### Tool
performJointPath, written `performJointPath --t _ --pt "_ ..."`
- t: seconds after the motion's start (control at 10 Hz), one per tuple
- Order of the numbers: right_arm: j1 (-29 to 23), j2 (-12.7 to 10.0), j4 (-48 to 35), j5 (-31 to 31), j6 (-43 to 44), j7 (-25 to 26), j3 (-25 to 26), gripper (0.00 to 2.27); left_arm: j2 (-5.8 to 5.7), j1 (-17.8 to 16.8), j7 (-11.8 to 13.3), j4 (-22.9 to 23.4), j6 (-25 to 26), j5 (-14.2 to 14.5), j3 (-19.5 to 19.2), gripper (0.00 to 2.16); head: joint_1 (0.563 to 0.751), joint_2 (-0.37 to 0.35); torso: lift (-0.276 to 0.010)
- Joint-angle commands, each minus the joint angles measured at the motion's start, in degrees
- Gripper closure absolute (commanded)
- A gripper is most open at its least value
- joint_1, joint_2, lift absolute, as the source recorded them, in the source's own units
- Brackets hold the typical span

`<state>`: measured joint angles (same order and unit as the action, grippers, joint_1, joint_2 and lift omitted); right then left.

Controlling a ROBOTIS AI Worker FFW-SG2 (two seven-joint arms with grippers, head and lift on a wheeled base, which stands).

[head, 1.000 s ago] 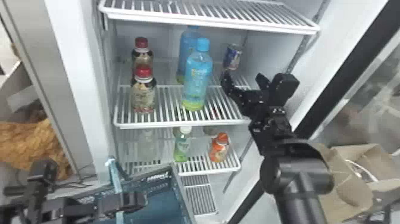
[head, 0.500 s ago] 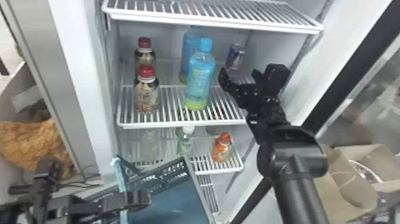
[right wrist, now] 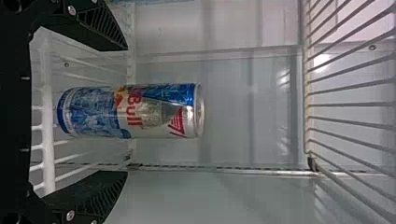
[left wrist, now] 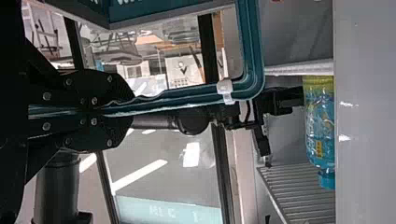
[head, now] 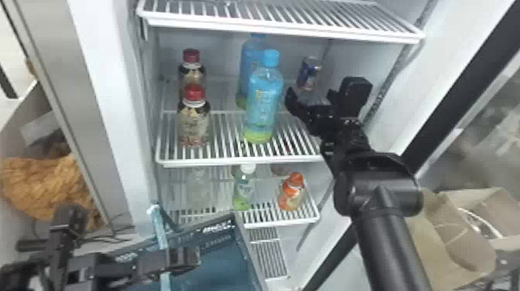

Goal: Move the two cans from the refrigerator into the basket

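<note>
My right gripper (head: 324, 92) is open on the refrigerator's middle shelf, in front of a blue and silver can (head: 309, 73) near the right wall. In the right wrist view the can (right wrist: 130, 112) stands upright between the spread fingers of the right gripper (right wrist: 127, 111), touching neither. At the lower left, my left gripper (head: 170, 263) is shut on the rim of the blue-green basket (head: 209, 232). The left wrist view has the left gripper (left wrist: 130, 110) closed around the rim of the basket (left wrist: 187, 97).
Two blue bottles (head: 263, 100) stand left of the right gripper, two red-capped bottles (head: 193, 124) farther left. A green bottle (head: 243, 189) and an orange one (head: 291, 193) are on the lower shelf (head: 278, 223). The upper shelf (head: 286, 30) spans above.
My right gripper has risen slightly at the middle shelf, fingers still apart. The basket, held by my left gripper, swung right and up, then dipped slightly back.
</note>
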<state>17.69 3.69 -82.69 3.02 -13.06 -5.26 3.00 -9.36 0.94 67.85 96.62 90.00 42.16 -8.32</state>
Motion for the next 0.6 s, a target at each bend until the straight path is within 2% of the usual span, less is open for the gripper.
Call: performJointPath --t 0.0,0.5 --pt "2.28 0.00 2.75 -0.39 -0.16 -0.01 -0.38 0.11 -0.05 -0.25 0.00 -0.22 0.03 0.11 0.20 1.19 0.695 -0.217 -0.025" --pt "6.64 0.00 8.93 -0.96 -0.16 0.60 -0.72 0.20 -0.22 -0.53 0.00 -0.65 0.03 0.23 0.66 1.19 0.695 -0.211 -0.025"
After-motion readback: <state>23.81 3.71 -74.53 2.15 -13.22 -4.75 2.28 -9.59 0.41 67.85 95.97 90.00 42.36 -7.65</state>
